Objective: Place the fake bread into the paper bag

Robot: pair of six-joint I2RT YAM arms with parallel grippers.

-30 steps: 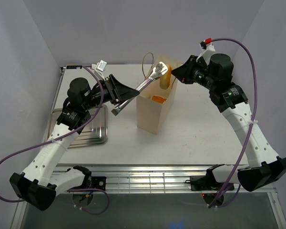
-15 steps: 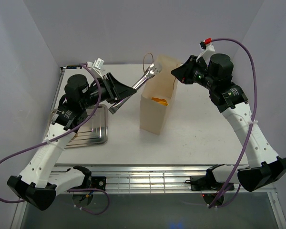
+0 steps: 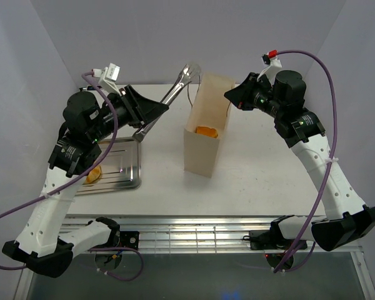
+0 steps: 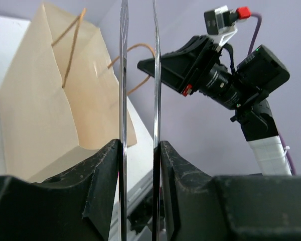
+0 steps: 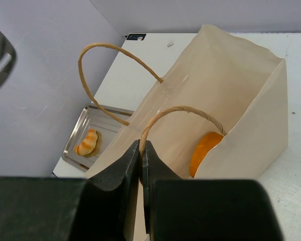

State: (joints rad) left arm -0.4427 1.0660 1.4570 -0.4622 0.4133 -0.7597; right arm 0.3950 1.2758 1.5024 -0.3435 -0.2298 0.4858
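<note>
The paper bag stands upright mid-table, open at the top. At least two orange fake breads lie inside it, and one also shows in the right wrist view. A striped croissant-shaped bread lies on the metal tray. My left gripper holds long silver tongs, raised left of the bag. The tong arms stand apart and empty. My right gripper is shut on the bag's near string handle, at the bag's right rim.
The tray sits at the left near the table's front edge, and it also shows in the right wrist view with the croissant. The bag's other handle arches free. White walls close in behind and at both sides.
The tongs let an orange bread drop into the bag, then my left arm drew them up and to the left, clear of the bag. The right gripper kept its hold on the handle.
</note>
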